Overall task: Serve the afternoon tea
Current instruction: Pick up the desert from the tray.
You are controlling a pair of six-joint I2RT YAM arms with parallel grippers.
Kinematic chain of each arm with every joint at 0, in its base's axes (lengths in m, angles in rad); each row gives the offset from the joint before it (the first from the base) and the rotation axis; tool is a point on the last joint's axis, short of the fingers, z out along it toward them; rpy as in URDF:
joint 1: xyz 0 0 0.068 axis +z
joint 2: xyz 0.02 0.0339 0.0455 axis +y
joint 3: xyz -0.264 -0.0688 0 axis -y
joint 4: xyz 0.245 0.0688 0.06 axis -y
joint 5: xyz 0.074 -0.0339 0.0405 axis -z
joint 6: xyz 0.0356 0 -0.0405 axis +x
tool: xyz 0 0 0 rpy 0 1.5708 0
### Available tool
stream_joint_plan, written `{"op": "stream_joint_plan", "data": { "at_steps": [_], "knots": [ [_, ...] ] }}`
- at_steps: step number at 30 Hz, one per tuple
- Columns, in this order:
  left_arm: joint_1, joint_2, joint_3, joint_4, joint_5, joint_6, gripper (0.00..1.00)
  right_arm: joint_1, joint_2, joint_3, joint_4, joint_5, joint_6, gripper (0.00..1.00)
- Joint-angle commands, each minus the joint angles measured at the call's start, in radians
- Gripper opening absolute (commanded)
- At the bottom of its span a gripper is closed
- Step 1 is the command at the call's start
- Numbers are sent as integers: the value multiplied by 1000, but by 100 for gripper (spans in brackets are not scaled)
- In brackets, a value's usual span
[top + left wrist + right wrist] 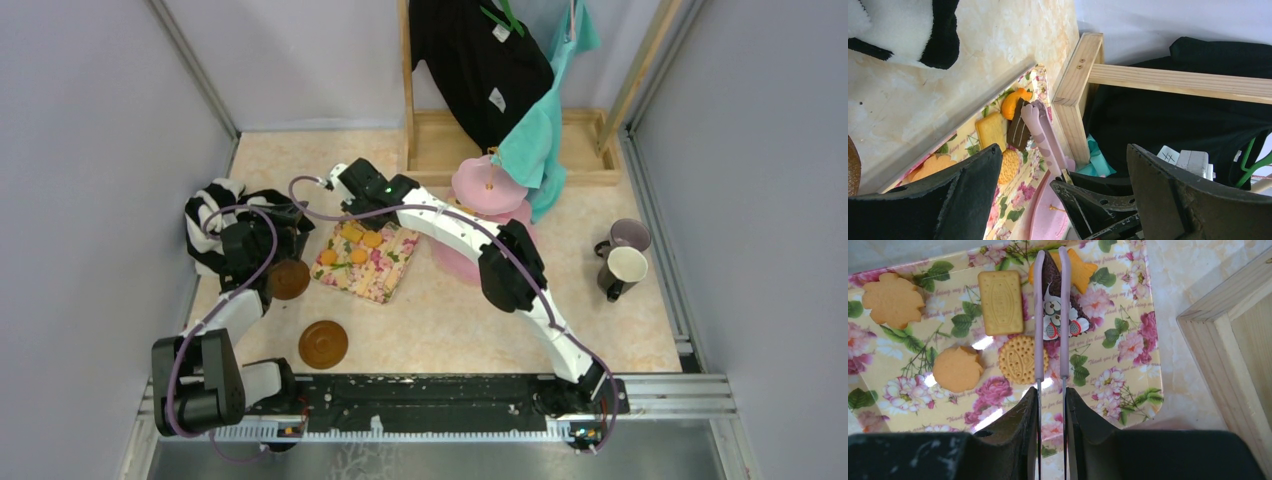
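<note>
One brown wedge pastry (1052, 300), upper centre, pinched between pink tongs (1038, 315): judged light, rigid, slip-prone; grip flat flanks. Right tool (1051, 392) clamps tongs; left tool (1063, 167) open.

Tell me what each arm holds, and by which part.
Right fingers: lilac-tipped metal tongs, squeezed on their metal arms, tips pinching a brown triangular toy cake slice. Left fingers: nothing.

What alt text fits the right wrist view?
The right gripper clamps pink tongs, with a brown cake slice between their tips, over a floral tray. Other biscuits lie on the tray, and a wooden frame corner sits at right.
</note>
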Motion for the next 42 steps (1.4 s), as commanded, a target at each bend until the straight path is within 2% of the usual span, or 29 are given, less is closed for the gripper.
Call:
{"op": "stream_joint_plan", "data": {
  "at_steps": [1,4,28,35,42],
  "knots": [
    [7,-10,-13,29,15,4,98,2,-44,-16,47,16,-5,5],
    [8,-17,-14,23,16,7,98,2,-70,-34,60,19,2,0],
    [6,-83,21,-70,-3,68,98,33,-314,-180,162,96,32,0],
    [8,-112,37,-100,-16,104,98,102,-482,-369,166,193,69,0],
    [6,-122,45,-111,-6,115,97,165,-687,-554,121,245,172,0]
  ]
}}
